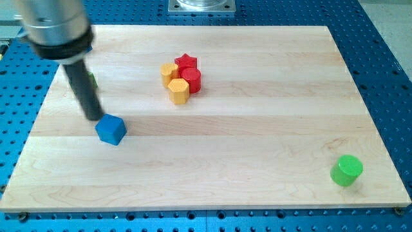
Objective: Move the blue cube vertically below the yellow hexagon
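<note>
Tip at upper-left of blue cube, cube far left of where it needs to go

My tip [94, 117] sits touching or just beside the blue cube [111, 129], on the cube's upper-left side; no jaws on this rod, so nothing to spread or pinch. The blue cube lies on the left part of the wooden board [257, 154], lower than and well to the view's left of the yellow hexagon [179, 91], which is packed in a cluster with another yellow block [168, 71], a red star [185, 61] and a red block [192, 78]. A green cylinder [347, 170] stands well apart at the lower right, and something green [93, 80] peeks out behind the rod. Key relation: the target spot under the hexagon lies to the cube's right, so the push should probably run rightward from the cube's left face, and the tip looks roughly placed for it
</note>
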`<action>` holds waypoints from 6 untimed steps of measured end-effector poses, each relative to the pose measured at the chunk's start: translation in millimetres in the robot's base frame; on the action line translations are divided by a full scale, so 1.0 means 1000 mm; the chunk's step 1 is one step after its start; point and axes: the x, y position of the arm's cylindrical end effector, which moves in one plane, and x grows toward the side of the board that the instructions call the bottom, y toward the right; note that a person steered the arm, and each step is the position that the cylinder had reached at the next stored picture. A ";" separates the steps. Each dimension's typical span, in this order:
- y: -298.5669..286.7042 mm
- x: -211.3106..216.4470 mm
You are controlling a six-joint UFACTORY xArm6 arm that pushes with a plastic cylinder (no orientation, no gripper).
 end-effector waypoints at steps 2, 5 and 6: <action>0.045 0.015; 0.150 0.054; 0.101 0.025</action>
